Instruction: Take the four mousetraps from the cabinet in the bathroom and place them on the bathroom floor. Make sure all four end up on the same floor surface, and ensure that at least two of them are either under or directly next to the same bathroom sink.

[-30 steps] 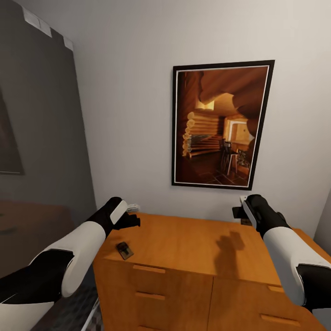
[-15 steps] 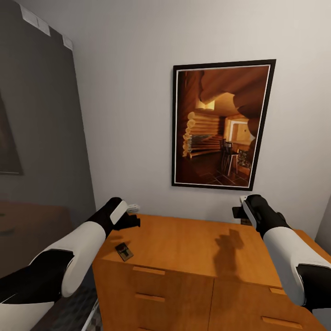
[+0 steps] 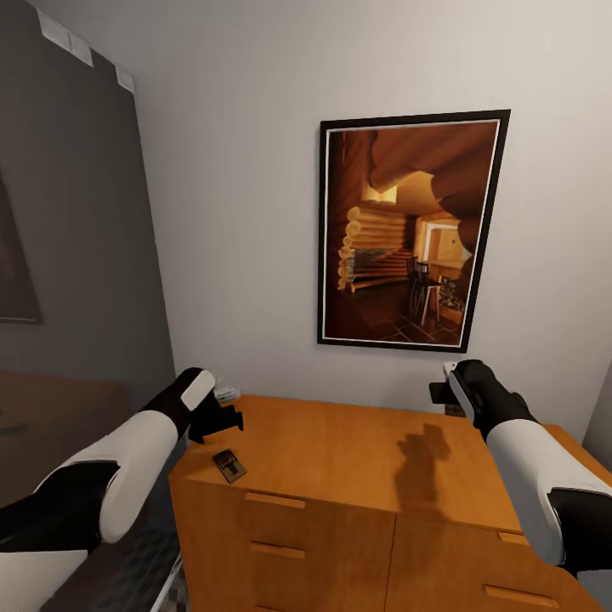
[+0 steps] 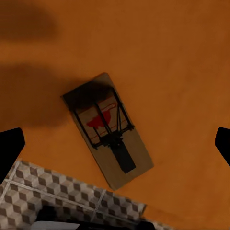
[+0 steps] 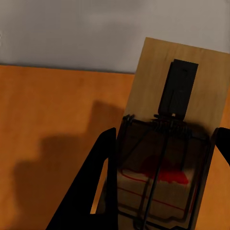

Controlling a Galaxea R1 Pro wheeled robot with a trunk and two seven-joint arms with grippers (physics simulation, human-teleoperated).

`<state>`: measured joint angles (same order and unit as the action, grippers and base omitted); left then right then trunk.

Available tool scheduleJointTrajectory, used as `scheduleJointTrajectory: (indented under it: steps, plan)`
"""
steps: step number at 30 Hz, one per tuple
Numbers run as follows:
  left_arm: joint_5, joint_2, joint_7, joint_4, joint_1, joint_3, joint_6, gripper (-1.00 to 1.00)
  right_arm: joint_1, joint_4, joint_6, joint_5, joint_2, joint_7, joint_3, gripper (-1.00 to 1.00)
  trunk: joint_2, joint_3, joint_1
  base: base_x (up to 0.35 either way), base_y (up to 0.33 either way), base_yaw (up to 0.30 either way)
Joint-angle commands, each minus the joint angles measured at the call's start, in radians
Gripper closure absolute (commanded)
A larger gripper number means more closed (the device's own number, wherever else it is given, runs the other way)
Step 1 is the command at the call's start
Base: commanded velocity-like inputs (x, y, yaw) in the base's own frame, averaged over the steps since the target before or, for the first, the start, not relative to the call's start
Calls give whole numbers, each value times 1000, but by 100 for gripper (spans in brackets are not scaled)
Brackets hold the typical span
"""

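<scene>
Orange-brown wooden cabinet [image 3: 357, 450] with a flat top stands below a framed cabin picture [image 3: 408, 229]. One small brown wooden mousetrap [image 3: 229, 465] lies flat near the cabinet's front corner, just beside the edge over the cube-patterned tiled floor [image 4: 57, 191]. The left gripper [image 3: 223, 416] hovers above it, fingers spread wide. The right gripper [image 5: 163, 191] is clamped on a second mousetrap [image 5: 177, 124] above the cabinet's back edge.

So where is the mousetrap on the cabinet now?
The mousetrap lies flat at the front left corner of the cabinet top in the head view, just below the open left gripper.
</scene>
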<state>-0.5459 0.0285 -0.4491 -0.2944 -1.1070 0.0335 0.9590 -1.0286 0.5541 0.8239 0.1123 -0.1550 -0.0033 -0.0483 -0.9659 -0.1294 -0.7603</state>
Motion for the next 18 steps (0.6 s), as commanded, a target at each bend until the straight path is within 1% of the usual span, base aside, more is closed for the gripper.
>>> scheduleJointTrajectory:
  steps: [1,6,18]
  plan:
    - [-12,0,-17,-5,-1,7,5,-100,-1,1,4,9,1,6,-4,100,-1,-2,0,0,0,0]
    - [-23,-2,-44,-18,-1,15,13,-100,-1,1,3,9,0,5,-4,100,-1,-2,0,0,0,0]
    - [-23,-1,-51,-31,-1,18,13,-100,-1,0,3,9,0,2,-4,100,-1,-2,0,0,0,0]
